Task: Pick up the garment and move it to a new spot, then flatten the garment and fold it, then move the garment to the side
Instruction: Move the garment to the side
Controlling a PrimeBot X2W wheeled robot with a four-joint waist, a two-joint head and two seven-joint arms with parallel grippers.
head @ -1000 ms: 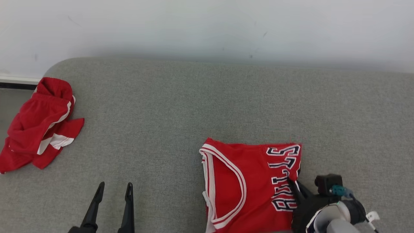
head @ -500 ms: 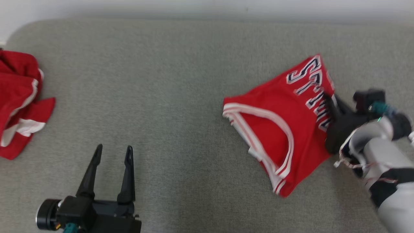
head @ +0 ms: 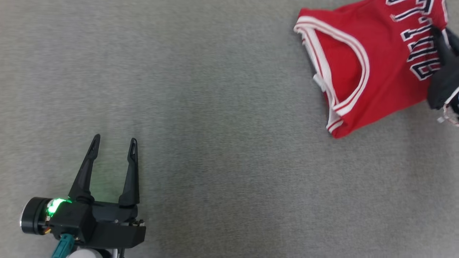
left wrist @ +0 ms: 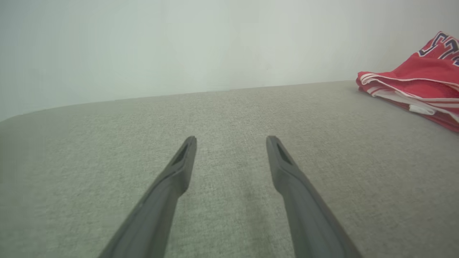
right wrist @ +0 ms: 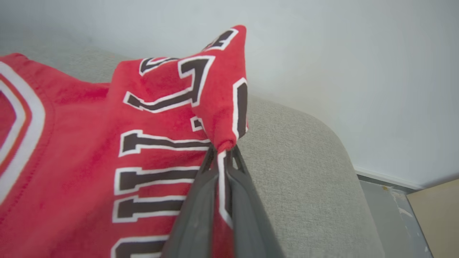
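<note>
1. The folded red jersey (head: 362, 71) lies on the grey cushion (head: 215, 125), near its rounded far corner.
2. The right gripper (right wrist: 223, 154) is clamped on the jersey's lettered edge.
3. The left gripper (head: 114, 139) stands released, well apart from it.

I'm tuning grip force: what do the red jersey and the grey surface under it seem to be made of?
Red jersey: probably soft knit synthetic, matte; it bunches limply where the right gripper pinches it. Grey surface: woven upholstery-like fabric, matte, fine weave visible; rounded edge suggests padding.
</note>
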